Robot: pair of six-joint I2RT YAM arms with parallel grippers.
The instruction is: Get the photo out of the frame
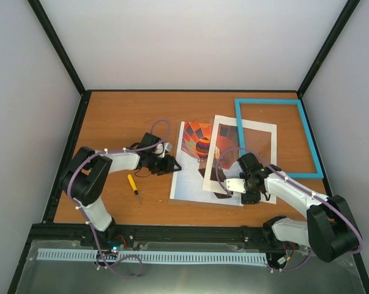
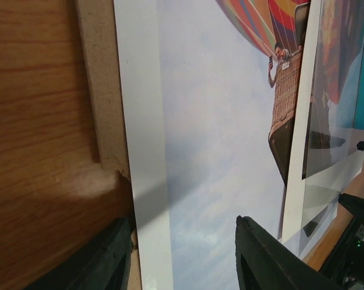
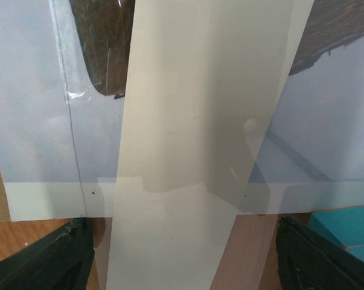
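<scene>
1 photo (image 1: 187, 177), 1 turquoise frame (image 1: 267, 101), 1 white mat (image 1: 245, 124), 1 screwdriver (image 1: 133, 185) | photo flat mid-desk (image 1: 123, 116), outside frame | left claw (image 2: 180, 226) apart, straddling photo's left edge | right claw (image 3: 185, 241) apart over mat

We see an orange-brown wooden surface (image 1: 123, 116) closed in by pale grey walls (image 1: 190, 43) with black corner posts (image 1: 59, 46). A small screwdriver with a yellow handle (image 1: 135, 190) lies on its left half, near the front edge. Well to its right a white rectangular mat border with a cut-out window (image 1: 224, 121) lies flat, slightly askew; close up its strip looks cream (image 3: 188, 151). A long white perforated strip (image 1: 153, 257) runs along the front rail
</scene>
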